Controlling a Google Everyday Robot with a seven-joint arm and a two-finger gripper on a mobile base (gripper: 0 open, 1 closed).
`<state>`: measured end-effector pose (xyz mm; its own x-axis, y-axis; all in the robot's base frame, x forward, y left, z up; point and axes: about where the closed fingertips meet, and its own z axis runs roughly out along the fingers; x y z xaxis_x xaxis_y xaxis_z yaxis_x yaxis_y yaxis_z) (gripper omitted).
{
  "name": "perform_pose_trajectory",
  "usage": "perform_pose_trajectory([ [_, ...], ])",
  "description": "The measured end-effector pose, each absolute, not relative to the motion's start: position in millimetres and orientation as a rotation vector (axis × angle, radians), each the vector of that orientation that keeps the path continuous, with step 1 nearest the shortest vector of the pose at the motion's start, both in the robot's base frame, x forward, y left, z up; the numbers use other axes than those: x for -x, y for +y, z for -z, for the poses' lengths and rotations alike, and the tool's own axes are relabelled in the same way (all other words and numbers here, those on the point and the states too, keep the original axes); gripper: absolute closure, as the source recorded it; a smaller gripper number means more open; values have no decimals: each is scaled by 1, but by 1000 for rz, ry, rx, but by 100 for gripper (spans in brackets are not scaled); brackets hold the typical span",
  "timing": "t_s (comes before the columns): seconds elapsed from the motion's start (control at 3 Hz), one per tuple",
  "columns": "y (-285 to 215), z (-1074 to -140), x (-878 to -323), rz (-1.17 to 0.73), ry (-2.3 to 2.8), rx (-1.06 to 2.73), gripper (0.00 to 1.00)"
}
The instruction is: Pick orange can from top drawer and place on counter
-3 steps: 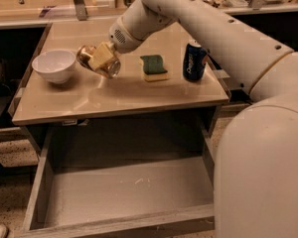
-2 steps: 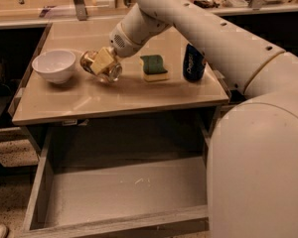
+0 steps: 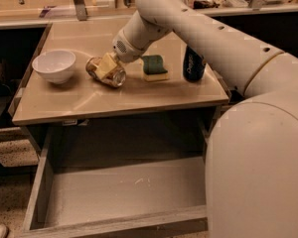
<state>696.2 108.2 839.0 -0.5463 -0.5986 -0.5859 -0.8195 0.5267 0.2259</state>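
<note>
Holding: we see the gripper [image 3: 106,67] clamped across the orange can [image 3: 116,78], with one pale finger lying over the can's side.
Gripper place: we find it low over the counter [image 3: 89,101], in the left half, about midway between the back and front edges.
Orange can: it is tilted over on the counter; we cannot tell whether it touches the surface.
Top drawer [image 3: 124,192]: we see it pulled out below the counter's front edge, its grey bottom showing.
White bowl [image 3: 54,66]: it stands near the left edge, just beside the can and apart from it.
Sponge [image 3: 154,67]: green over yellow, it lies flat just right of the gripper.
Blue can [image 3: 192,66]: it stands upright near the right edge.
Arm [image 3: 198,33]: we see it reach in over the right edge.
</note>
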Motion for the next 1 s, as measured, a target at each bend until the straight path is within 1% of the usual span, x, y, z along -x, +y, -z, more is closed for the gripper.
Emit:
perform_pose_trajectory([
  [0.33, 108, -839, -696, -677, 2330, 1158, 82],
  [1.0, 108, -839, -696, -677, 2330, 1158, 36],
])
